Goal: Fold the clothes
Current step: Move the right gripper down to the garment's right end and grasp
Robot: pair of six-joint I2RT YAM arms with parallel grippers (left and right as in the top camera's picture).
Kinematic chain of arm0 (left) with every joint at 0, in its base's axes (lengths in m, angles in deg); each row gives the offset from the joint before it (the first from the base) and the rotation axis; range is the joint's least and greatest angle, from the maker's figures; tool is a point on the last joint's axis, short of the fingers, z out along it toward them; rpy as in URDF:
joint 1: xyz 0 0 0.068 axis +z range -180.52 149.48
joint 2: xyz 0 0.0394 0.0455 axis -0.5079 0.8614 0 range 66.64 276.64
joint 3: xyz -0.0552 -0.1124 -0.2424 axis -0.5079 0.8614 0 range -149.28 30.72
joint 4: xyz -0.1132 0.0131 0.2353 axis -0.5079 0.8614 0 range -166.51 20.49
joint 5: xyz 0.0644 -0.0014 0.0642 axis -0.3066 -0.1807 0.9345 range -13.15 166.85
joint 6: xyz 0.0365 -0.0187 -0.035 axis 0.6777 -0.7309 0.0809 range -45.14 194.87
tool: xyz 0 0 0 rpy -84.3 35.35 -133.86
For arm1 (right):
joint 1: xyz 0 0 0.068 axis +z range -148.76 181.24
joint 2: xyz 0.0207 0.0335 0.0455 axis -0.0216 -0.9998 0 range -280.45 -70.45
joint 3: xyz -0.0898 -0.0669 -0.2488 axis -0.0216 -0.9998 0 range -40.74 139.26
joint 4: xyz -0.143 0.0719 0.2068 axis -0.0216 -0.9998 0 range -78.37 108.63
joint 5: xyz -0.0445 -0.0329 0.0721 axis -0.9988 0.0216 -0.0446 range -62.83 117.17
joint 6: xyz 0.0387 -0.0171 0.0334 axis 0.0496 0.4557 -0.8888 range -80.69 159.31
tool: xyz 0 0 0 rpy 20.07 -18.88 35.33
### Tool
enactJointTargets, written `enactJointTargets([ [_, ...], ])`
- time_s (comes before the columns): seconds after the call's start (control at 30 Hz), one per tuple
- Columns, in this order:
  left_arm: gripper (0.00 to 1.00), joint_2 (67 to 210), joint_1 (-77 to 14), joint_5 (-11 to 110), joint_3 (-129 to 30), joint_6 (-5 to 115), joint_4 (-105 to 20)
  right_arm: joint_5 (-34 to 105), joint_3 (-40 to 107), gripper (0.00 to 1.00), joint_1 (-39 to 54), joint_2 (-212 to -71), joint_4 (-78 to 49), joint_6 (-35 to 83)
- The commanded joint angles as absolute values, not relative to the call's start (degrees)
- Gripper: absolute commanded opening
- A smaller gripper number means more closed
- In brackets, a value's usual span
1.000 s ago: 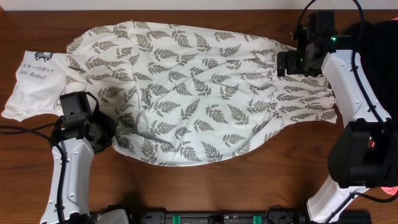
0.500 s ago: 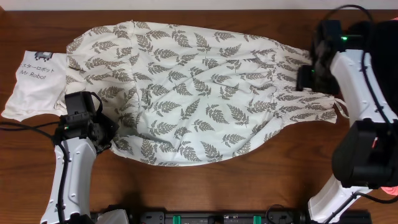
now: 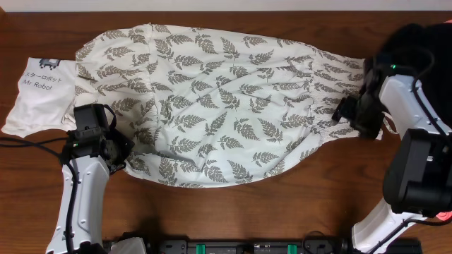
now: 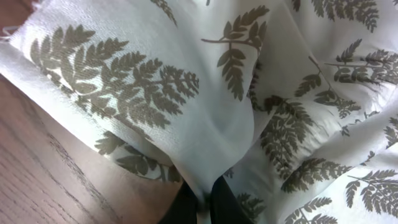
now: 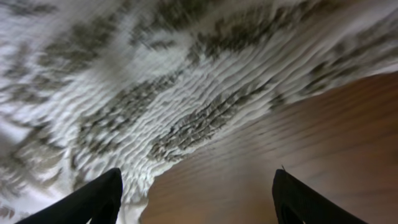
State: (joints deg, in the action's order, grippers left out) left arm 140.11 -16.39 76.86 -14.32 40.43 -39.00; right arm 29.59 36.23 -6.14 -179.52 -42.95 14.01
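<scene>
Pinching the near-left hem of the clothes (image 3: 226, 106), which lie spread across the bench (image 3: 296, 204), my left hand (image 4: 199, 202) is clenched on fabric. My right hand (image 5: 198, 177) hovers released over the gathered right edge. It should grip one layer squarely so both corners lift evenly.

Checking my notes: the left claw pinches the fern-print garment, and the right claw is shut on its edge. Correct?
No: the right claw is open over that edge, holding nothing, as the right wrist view shows. The left claw does pinch the fern-print garment.
</scene>
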Motion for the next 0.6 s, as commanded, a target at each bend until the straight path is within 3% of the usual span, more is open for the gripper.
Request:
enactJointTargets([
  [0.0,0.07,140.3,-16.5,78.0,-15.3,41.2,-39.0,32.4,33.0,0.76,-6.2,-178.5,-40.5,4.9],
  [0.3,0.07,140.3,-16.5,78.0,-15.3,41.2,-39.0,32.6,24.2,0.74,-6.2,-178.5,-26.4,-1.4],
  [0.57,0.07,140.3,-16.5,78.0,-15.3,41.2,-38.8,31.7,22.0,0.34,-6.2,-178.5,-20.4,2.1],
])
